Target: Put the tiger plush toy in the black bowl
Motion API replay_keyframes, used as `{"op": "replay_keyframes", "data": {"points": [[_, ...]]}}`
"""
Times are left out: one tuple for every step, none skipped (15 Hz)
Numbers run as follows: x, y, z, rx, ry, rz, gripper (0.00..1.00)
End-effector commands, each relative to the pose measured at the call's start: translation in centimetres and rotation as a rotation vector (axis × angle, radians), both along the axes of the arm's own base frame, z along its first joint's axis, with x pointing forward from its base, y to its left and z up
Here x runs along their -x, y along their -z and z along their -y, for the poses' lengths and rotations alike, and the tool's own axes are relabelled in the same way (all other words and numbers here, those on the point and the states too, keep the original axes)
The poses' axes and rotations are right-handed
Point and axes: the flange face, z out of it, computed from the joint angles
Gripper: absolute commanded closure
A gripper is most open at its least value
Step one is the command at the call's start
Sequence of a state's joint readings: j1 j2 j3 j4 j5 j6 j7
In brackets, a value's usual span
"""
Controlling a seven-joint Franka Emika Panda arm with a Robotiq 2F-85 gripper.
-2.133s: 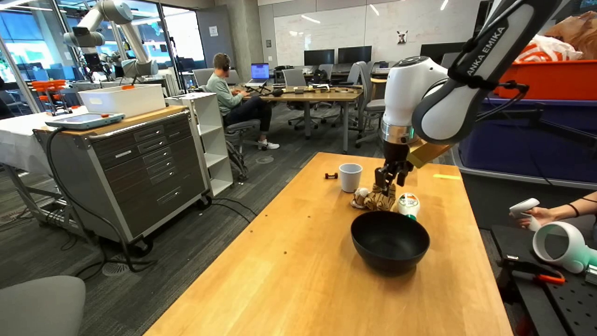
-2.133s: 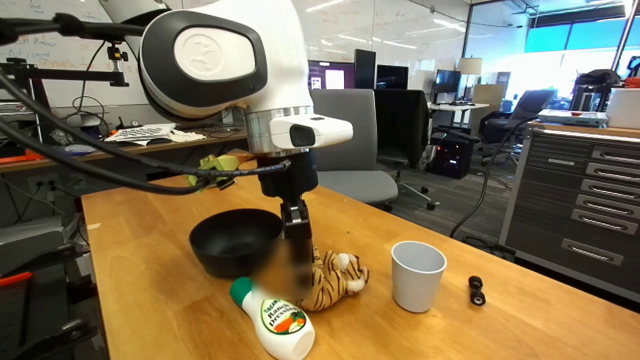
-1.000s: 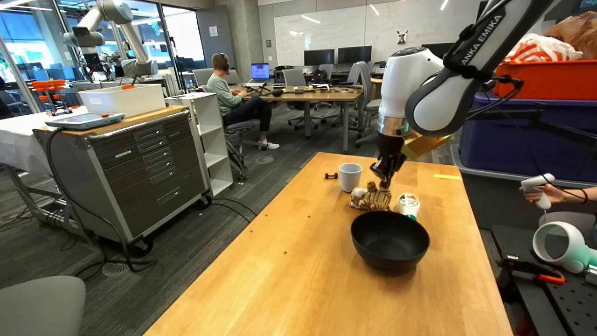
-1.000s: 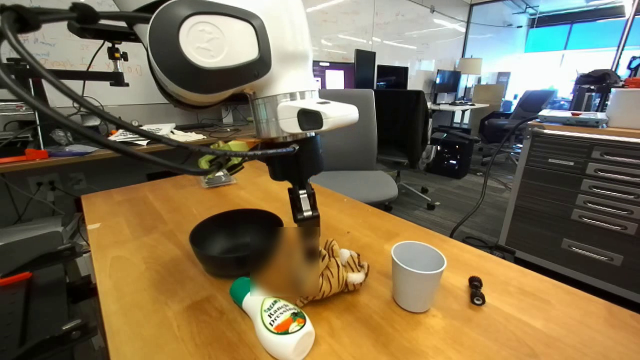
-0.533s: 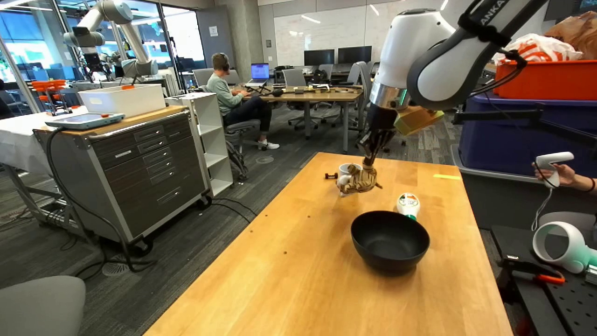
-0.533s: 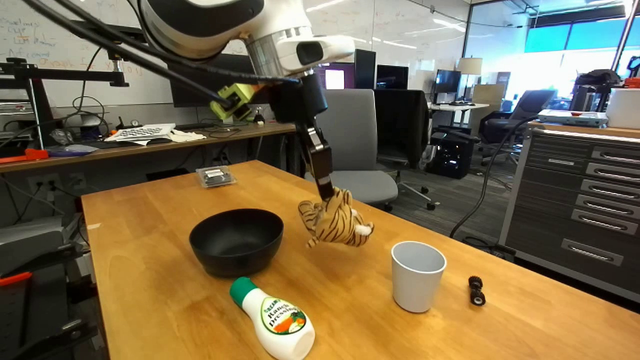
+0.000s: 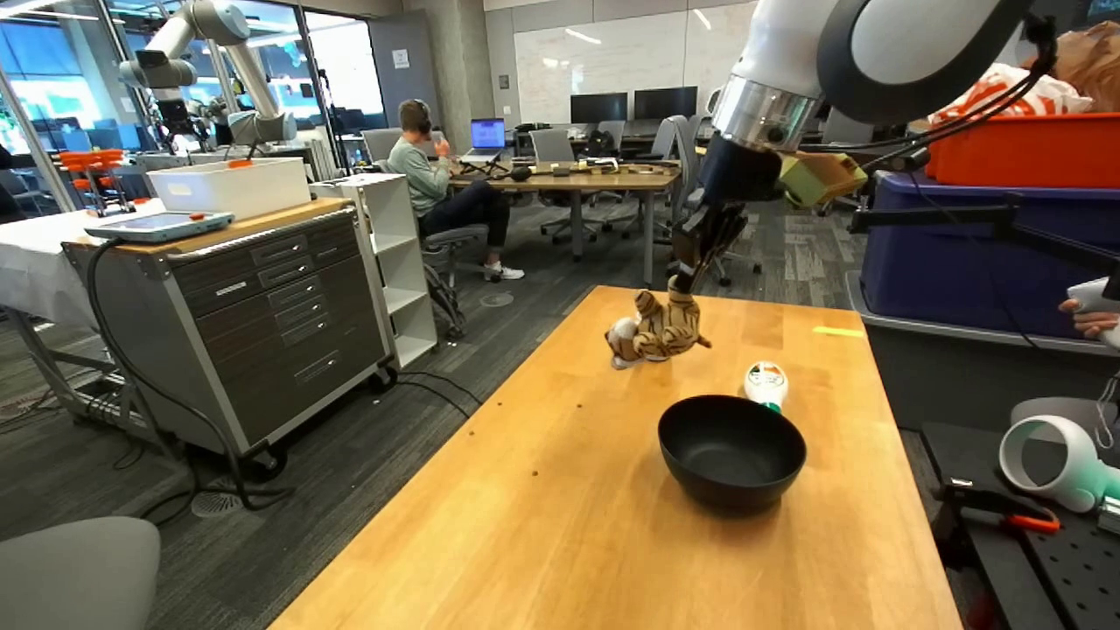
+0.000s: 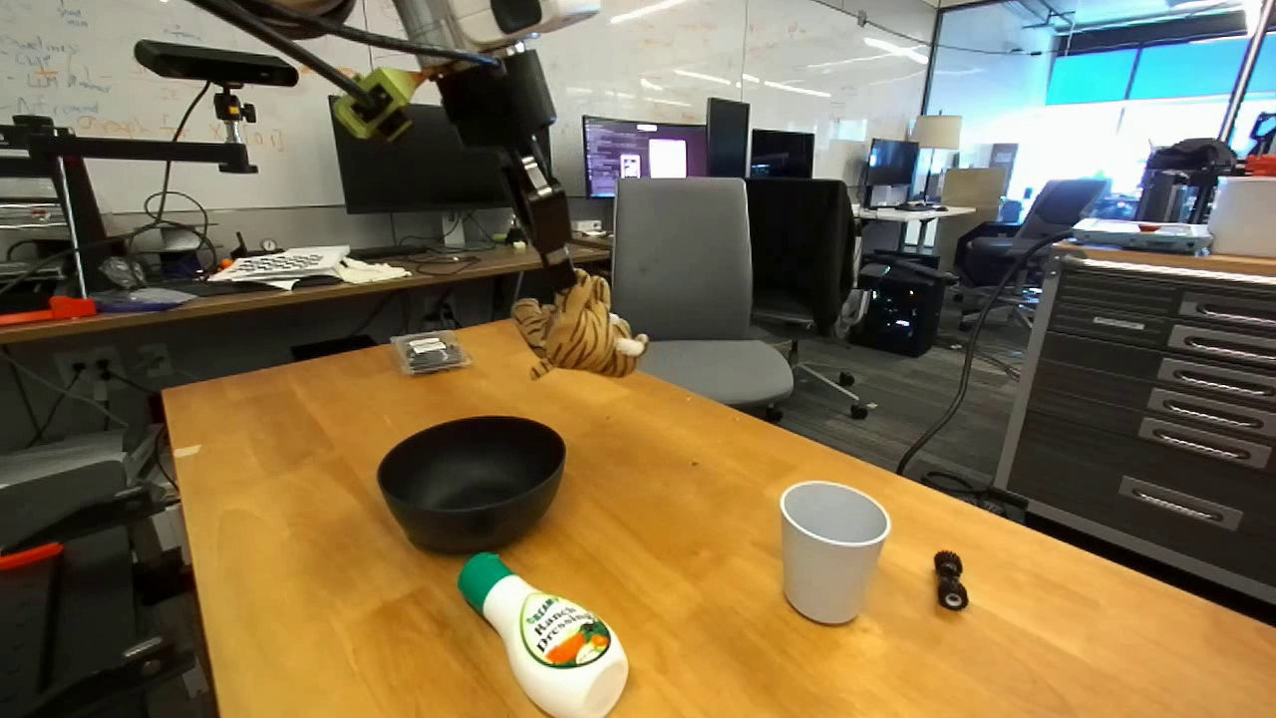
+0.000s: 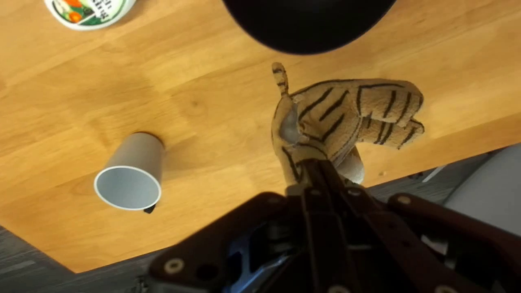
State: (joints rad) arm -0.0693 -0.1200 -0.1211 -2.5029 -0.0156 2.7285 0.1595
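my end effector (image 8: pixel 566 282) is pinched tight on the tiger plush toy (image 8: pixel 583 334); in the wrist view its two fingers (image 9: pixel 313 175) stand almost together, striped fabric at their tips. the toy hangs in the air to one side of the black bowl (image 8: pixel 469 529), up clear of the bench (image 8: pixel 698 558), so i have it near the bowl and outside it. from the wrist i see a strip of bench between the toy and the bowl's rim, and the toy's thin tail points toward that rim.

just beside the bowl i see a ranch dressing bottle (image 8: pixel 558 638) lying on its side, green cap (image 8: pixel 485 578) toward the bowl; i can't tell whether cap and bowl touch. well apart from the bowl, a pale gray cup (image 8: pixel 834 558) stands upright, and a small black dumbbell-shaped piece (image 8: pixel 950 579) lies even farther from the bowl. beyond the bowl, in an exterior view, a clear plastic package (image 8: pixel 431 352) sits near the bench's edge. in both exterior views the bowl stands open side up.
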Motion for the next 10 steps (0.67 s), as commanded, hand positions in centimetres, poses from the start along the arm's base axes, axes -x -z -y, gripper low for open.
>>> {"op": "replay_keyframes", "data": {"points": [[4.0,-1.4,-2.2,-0.027,-0.094,-0.043,0.99],[4.7,-1.4,-2.4,-0.022,-0.109,-0.064,0.99],[5.3,-1.5,-2.6,-0.024,-0.124,-0.085,0.99],[5.9,-1.4,-2.6,-0.024,-0.136,-0.103,0.99],[6.2,-1.3,-2.6,-0.028,-0.147,-0.119,0.99],[6.5,-0.8,-2.5,-0.026,-0.159,-0.136,0.99],[6.7,-0.3,-2.4,-0.020,-0.165,-0.153,0.99],[6.8,0.3,-2.3,-0.011,-0.168,-0.165,0.99],[6.9,1.0,-2.2,0.000,-0.173,-0.171,0.99],[7.0,1.7,-2.0,0.008,-0.178,-0.183,0.99]]}}
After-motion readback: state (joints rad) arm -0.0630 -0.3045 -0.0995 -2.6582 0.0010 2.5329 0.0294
